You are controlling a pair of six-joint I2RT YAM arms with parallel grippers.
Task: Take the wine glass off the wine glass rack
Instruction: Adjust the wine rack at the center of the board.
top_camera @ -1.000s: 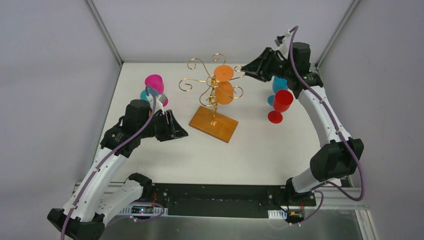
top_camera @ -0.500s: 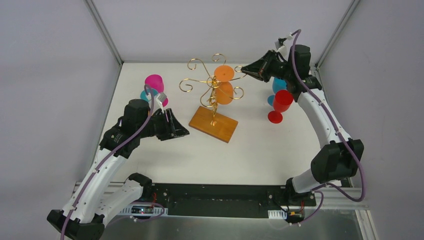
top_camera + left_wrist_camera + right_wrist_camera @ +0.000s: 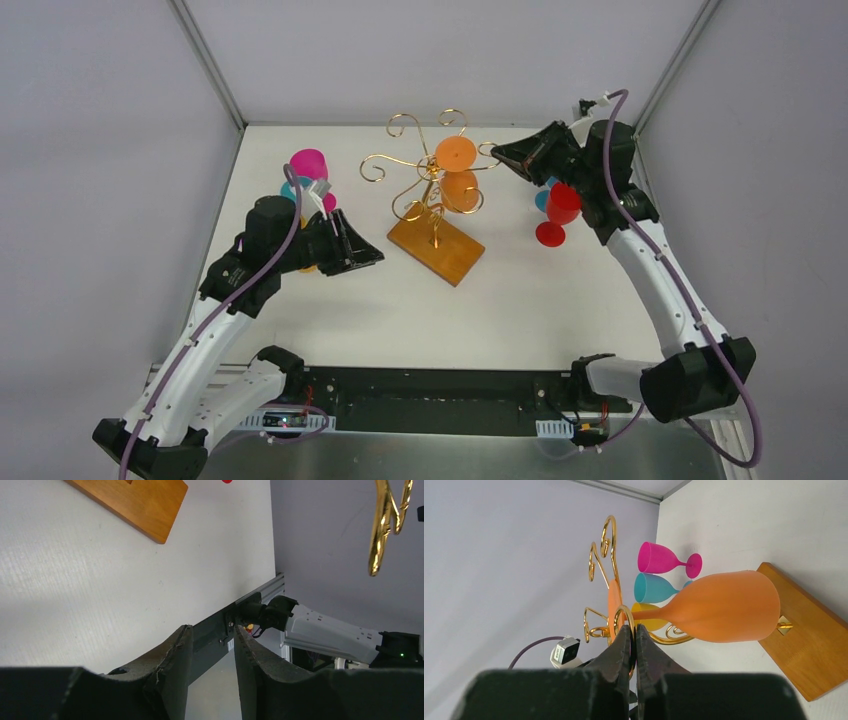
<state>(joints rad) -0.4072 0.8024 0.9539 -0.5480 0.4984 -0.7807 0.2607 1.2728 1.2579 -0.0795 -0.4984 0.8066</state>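
Observation:
The wine glass rack, gold wire on a brown wooden base, stands mid-table. An orange wine glass hangs upside down from it, foot on top. My right gripper is shut on the curled end of a gold scroll arm, just beside the glass's stem; the right wrist view shows the orange wine glass's bowl close ahead of the gripper. My left gripper hovers open and holds nothing, left of the base.
A pink glass and a teal one stand at the back left near my left arm. A red glass and a blue one stand under my right arm. A yellow glass shows under my left arm.
My right gripper has shut on the rack's scroll arm and drawn back to the right; the rack and its orange glass shifted right with it. My left gripper edged slightly toward the base.

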